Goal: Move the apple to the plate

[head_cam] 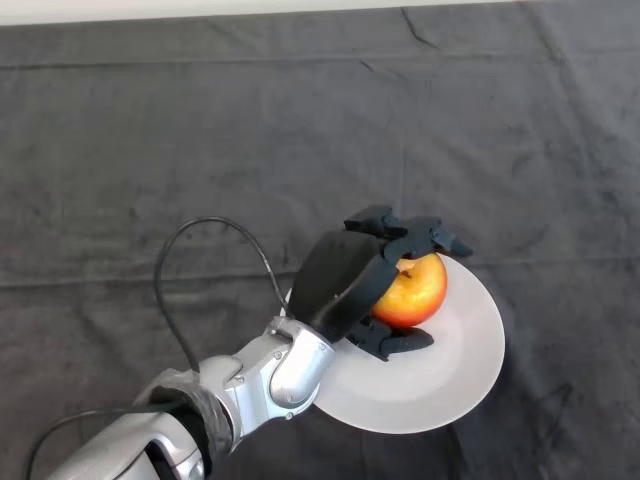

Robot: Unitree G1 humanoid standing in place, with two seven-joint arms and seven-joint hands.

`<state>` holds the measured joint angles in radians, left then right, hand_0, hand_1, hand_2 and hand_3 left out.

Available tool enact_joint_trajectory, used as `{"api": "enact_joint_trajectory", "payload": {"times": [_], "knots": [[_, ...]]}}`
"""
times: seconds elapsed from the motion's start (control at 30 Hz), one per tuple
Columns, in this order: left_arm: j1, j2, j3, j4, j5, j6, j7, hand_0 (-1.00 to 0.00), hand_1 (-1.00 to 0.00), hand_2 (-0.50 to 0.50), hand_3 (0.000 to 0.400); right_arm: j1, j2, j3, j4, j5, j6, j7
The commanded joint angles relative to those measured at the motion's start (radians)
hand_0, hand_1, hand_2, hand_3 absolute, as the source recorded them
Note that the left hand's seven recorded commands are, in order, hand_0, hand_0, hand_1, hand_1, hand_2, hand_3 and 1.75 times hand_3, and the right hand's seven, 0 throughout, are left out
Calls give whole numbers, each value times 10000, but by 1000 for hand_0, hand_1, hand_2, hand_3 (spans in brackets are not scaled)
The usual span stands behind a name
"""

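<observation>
A red and yellow apple (415,292) is over the upper left part of a white plate (455,370), right of the table's middle. My left hand (345,275) reaches in from the lower left and is shut on the apple: the fingers (420,238) curl over its top and the thumb (400,342) sits under its near side. I cannot tell whether the apple rests on the plate or hangs just above it. My hand and wrist hide the plate's left edge.
A dark, wrinkled cloth (200,150) covers the whole table. A pale strip of background (150,8) shows past the table's far edge at the top.
</observation>
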<state>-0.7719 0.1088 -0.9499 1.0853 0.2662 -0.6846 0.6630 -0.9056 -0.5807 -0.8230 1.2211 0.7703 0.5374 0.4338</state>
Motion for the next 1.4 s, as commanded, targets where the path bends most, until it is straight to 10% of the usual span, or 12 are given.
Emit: {"api": "enact_joint_trajectory", "payload": {"times": [0.03,0.07,1.4], "knots": [[-348,234,-547,-235,-89,-1,-327,0,-122,61,49,309,-219,-57,164,83,-61,41],[-353,244,-586,-227,-134,15,-369,0,0,0,0,309,-219,-57,164,83,-61,41],[-682,1081,239,657,-979,-583,-759,0,0,0,0,306,-221,-61,170,77,-61,44]]}}
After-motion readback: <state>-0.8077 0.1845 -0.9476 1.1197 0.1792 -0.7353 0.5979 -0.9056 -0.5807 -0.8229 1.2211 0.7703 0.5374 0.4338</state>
